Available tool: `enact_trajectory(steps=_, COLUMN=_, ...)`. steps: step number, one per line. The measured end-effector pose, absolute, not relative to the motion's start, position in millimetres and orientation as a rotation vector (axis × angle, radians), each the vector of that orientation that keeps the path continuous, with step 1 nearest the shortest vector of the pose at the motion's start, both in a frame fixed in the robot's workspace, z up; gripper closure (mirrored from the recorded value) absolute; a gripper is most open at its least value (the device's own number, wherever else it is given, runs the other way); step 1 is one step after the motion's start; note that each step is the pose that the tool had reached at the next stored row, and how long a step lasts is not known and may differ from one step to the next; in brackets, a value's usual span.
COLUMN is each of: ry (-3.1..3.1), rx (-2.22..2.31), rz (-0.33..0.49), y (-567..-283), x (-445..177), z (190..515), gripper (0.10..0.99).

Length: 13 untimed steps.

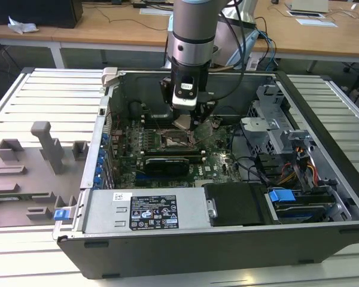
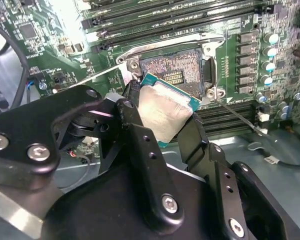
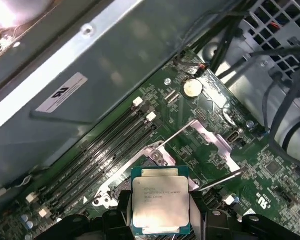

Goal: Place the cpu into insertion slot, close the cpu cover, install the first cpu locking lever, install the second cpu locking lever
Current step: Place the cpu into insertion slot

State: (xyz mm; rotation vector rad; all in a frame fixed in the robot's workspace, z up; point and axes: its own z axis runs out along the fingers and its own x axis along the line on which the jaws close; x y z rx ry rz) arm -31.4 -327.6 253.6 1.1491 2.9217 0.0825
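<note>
Silver-topped, green-edged cpu (image 3: 160, 205) sits clamped in the black pincer (image 2: 162, 116).

slatted metal table (image 1: 48, 95) carries a computer case (image 1: 197, 251) and grey fixture (image 1: 24, 179).

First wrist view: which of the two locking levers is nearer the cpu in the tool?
The lever that ends beside the cpu; the other lever lies farther off, pointing toward the coin battery.

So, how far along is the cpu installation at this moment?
Done: nothing seated yet; the insertion slot lies open and empty. In hand: the end effector grips the cpu above it. Left: seating the cpu and every closing step; a locking lever stands unlatched.
</note>
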Motion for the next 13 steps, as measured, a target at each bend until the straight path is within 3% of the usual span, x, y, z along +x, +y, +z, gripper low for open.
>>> enact_trajectory(steps=13, ry=2.760, rx=1.483, rz=0.081, y=-327.6, x=-31.4, z=252.5, gripper=0.541)
